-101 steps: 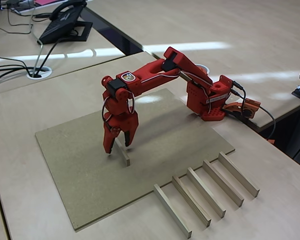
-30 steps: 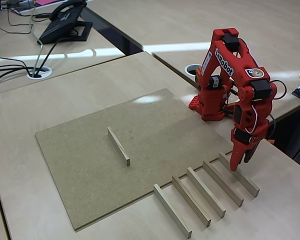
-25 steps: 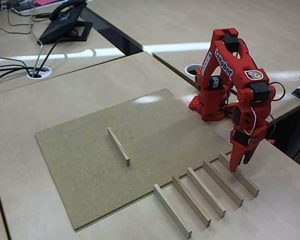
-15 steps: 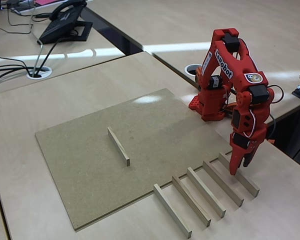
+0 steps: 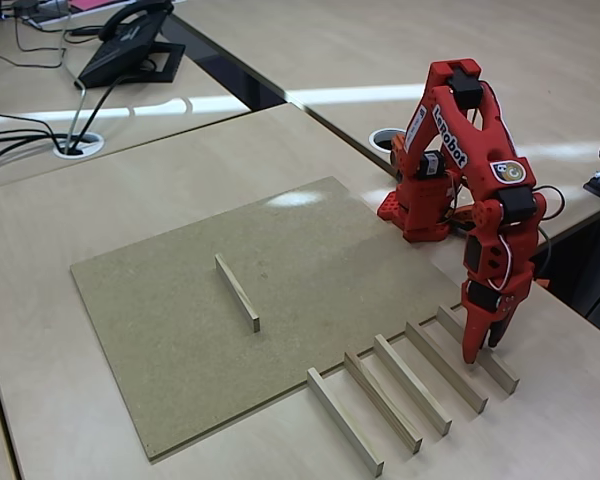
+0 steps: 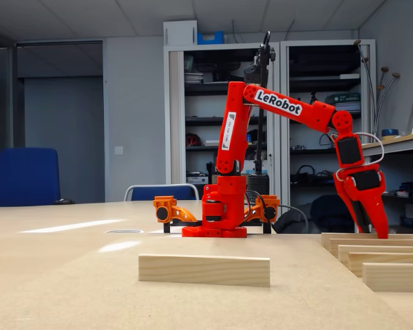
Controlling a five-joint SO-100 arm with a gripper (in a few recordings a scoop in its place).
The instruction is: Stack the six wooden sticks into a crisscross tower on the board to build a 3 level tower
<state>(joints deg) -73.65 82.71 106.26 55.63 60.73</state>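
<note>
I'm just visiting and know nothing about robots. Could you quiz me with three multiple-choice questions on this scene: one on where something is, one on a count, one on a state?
1. Where is the claw?
A. Over the board's middle
B. At the stick farthest right in the row
C. By the phone

2. How many sticks lie on the board?
A. One
B. Three
C. Six

3. What state is the tower in?
A. Finished
B. Two levels up
C. Not begun

Answers: 1 B, the claw tips reach down to the end stick. 2 A, a single stick lies there; five wait beside it. 3 C, nothing is stacked.
</note>
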